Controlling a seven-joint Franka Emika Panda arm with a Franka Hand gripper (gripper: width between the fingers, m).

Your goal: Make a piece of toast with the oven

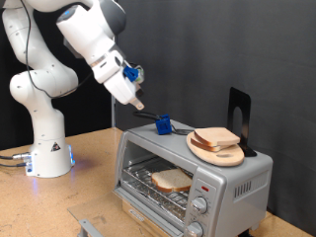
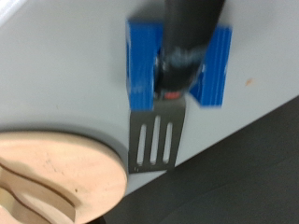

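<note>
A blue block sits on the handle of the spatula (image 2: 157, 140), seen slotted and flat in the wrist view, beside the round wooden plate (image 2: 56, 177). My gripper (image 1: 138, 101) hangs in the upper middle of the exterior view, just above that handle; whether my jaws are open or closed, I cannot tell. One piece of toast (image 1: 170, 180) lies on the rack inside the oven (image 1: 232, 183), at lower centre. Its door is down. Two more slices rest on the plate on top.

Round pale wooden plate (image 1: 219, 152) on top of appliance, exterior view's right; slotted metal spatula w/ black handle and blue block (image 2: 158, 138) just beside plate; black upright stand (image 1: 238, 111) behind plate.
</note>
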